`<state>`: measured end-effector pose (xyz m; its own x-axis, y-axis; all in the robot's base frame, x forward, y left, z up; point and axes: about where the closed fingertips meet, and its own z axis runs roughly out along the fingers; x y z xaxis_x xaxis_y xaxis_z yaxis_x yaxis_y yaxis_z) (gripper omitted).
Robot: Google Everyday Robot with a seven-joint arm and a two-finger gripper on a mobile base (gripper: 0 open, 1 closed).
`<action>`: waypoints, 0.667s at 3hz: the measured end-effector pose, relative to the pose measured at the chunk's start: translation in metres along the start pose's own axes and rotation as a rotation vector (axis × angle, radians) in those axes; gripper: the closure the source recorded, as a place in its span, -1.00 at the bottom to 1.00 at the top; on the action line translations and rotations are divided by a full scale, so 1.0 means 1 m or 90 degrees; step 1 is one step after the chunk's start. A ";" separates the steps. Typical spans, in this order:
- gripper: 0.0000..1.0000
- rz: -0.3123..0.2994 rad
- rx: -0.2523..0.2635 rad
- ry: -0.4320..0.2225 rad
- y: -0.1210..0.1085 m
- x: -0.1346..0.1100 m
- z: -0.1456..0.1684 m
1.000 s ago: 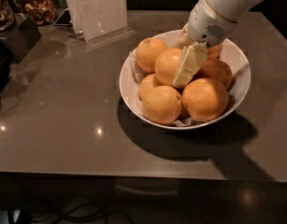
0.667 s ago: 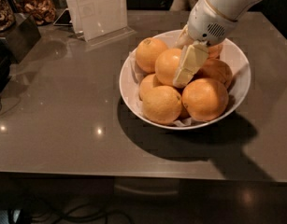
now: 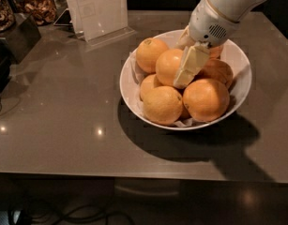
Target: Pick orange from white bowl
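counter: dark glossy counter fills most of the frame. Nothing on it has shifted in the last second.
arm: white arm reaches in from the upper right corner, same angle as a second ago as far as I can see.
white bowl: the white bowl is right of centre, piled with fruit on crumpled paper. It hasn't budged.
orange: the orange sits mid-pile in the bowl, just right of the stem-dimple orange and above the bumpy orange. It's seated exactly as before, not lifted at all.
gripper: the gripper is down in the bowl against the right side of that orange, pretty much where it already was.
jaws: honestly can't tell if they're apart or clamped.
what it means: basically zero change, so my guess is it's settling the grasp. The actual lift out of the bowl is yet to come.
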<state>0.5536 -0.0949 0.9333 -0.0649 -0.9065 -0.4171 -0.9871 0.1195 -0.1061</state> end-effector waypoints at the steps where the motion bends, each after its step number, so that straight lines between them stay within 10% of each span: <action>1: 1.00 -0.017 0.012 -0.020 0.002 -0.009 -0.006; 2: 1.00 -0.044 0.042 -0.073 0.011 -0.023 -0.036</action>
<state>0.5389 -0.0879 0.9745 0.0243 -0.8619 -0.5064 -0.9768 0.0874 -0.1956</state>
